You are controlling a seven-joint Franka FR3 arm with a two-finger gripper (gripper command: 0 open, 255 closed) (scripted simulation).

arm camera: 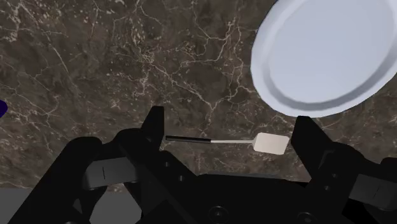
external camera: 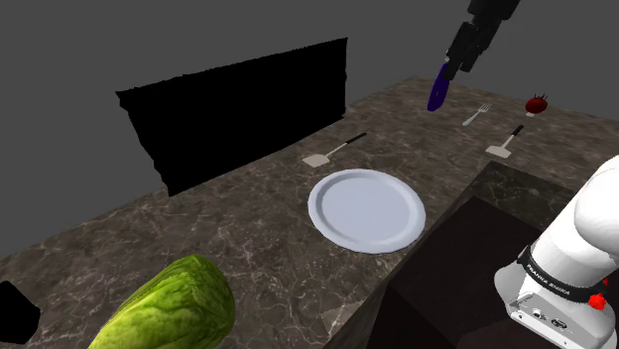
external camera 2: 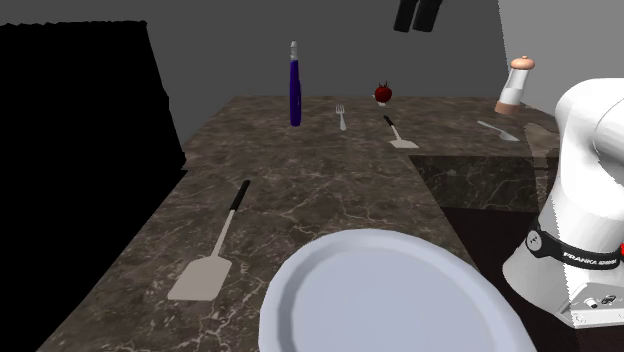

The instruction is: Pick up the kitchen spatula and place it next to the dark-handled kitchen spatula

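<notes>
Overhead, tool [external camera 2: 416,26] half off-frame.

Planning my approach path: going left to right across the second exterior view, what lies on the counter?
near spatula → blue bottle → fork → far spatula → pepper mill

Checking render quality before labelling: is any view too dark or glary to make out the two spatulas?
Shoulder view: dim, no glare; the spatula by the plate and the spatula by the fork both read, with a black area behind the counter. Second exterior view: equally dim, plate brightest. Wrist view: pale blade stands out between the open fingers.
</notes>
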